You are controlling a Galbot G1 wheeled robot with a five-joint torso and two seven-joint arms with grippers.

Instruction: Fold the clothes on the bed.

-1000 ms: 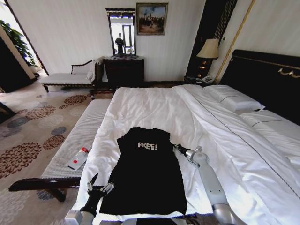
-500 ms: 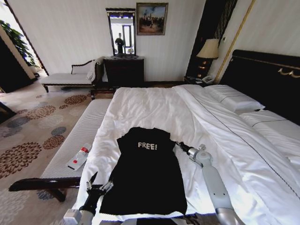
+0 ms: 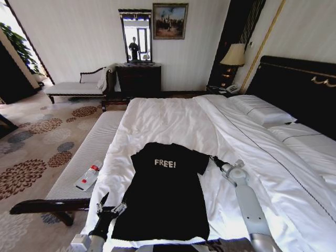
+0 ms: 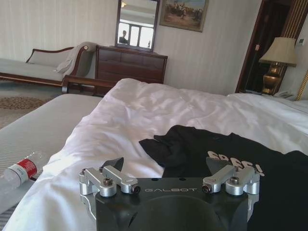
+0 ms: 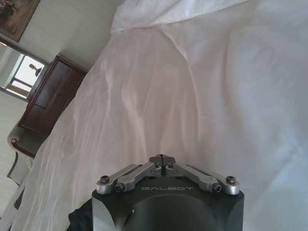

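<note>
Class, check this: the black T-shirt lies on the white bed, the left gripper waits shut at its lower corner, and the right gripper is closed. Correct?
Not quite. The left gripper is open, as the left wrist view shows. The T-shirt does lie on the bed, and the right gripper is closed.

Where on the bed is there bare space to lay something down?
Free: the white duvet between the T-shirt and the pillows, and beyond its collar. Crowded: the near edge by the left gripper, and the sleeve by the right gripper.

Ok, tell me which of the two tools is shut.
The right tool, beside the black T-shirt at its right sleeve: its fingertips meet. The left tool, at the shirt's near hem corner, has its fingers spread apart.
</note>
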